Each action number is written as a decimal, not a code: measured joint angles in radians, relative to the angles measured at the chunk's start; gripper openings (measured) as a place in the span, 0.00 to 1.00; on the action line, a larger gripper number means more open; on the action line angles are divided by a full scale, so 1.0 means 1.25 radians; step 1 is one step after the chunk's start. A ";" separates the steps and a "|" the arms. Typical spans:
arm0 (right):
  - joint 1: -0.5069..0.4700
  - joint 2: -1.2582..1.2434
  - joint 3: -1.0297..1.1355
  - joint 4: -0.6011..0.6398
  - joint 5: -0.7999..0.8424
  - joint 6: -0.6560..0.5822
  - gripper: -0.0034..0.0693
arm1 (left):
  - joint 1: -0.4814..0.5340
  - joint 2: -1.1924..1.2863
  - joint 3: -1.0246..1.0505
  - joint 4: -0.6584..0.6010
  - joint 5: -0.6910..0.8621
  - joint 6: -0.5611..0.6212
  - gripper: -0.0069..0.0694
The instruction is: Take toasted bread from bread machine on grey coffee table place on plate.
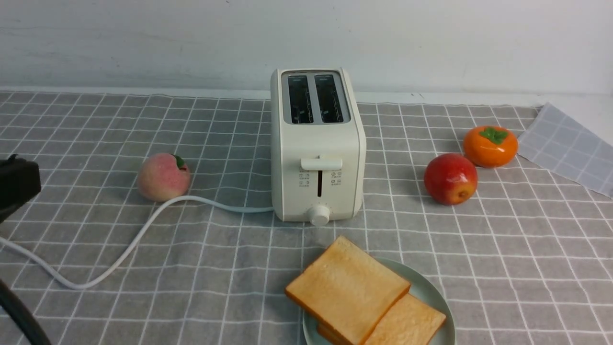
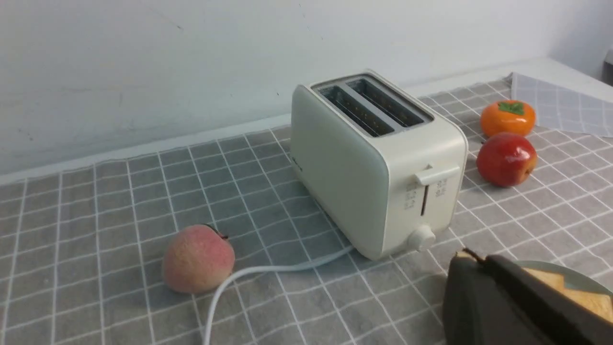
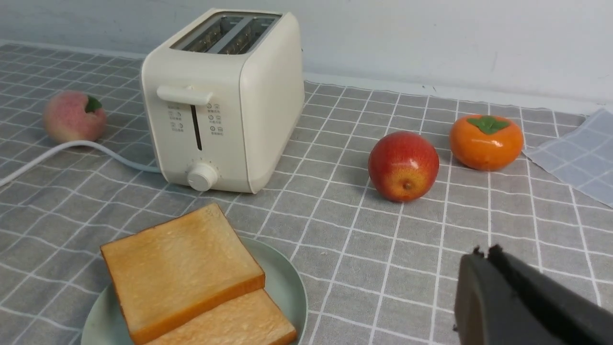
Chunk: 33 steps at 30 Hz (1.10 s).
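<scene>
**Toast lies on the plate**

The left gripper (image 2: 474, 256) and right gripper (image 3: 483, 251) are pinched closed, holding nothing. Two slices of toasted bread (image 1: 347, 287) overlap on the mint plate (image 1: 431, 287) on the grey coffee table (image 1: 527, 249). Behind stands the bread machine (image 1: 316, 158), with a peach (image 1: 163, 176) to its left and an apple (image 1: 450, 178) to its right.

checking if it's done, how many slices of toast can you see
2, both on the mint-green plate in front of the toaster: the upper slice lies partly over the lower slice. Its slots look empty.
</scene>
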State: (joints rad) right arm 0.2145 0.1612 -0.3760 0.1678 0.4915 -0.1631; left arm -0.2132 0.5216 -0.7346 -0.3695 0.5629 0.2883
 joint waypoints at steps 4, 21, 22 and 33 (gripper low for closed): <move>0.000 0.000 0.000 0.000 0.000 0.000 0.04 | 0.000 -0.026 -0.002 -0.002 0.047 -0.004 0.07; 0.000 0.000 0.000 0.021 -0.001 0.000 0.05 | 0.000 -0.027 -0.003 -0.004 0.063 -0.006 0.07; 0.000 0.000 0.000 0.021 -0.001 0.000 0.05 | 0.000 -0.027 -0.003 -0.004 0.063 -0.006 0.07; 0.000 0.000 0.000 0.022 -0.001 0.000 0.07 | 0.000 -0.245 0.135 -0.004 0.060 -0.006 0.07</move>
State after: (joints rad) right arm 0.2145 0.1612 -0.3760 0.1948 0.4904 -0.1631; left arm -0.2132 0.2155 -0.5663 -0.3740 0.6383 0.2807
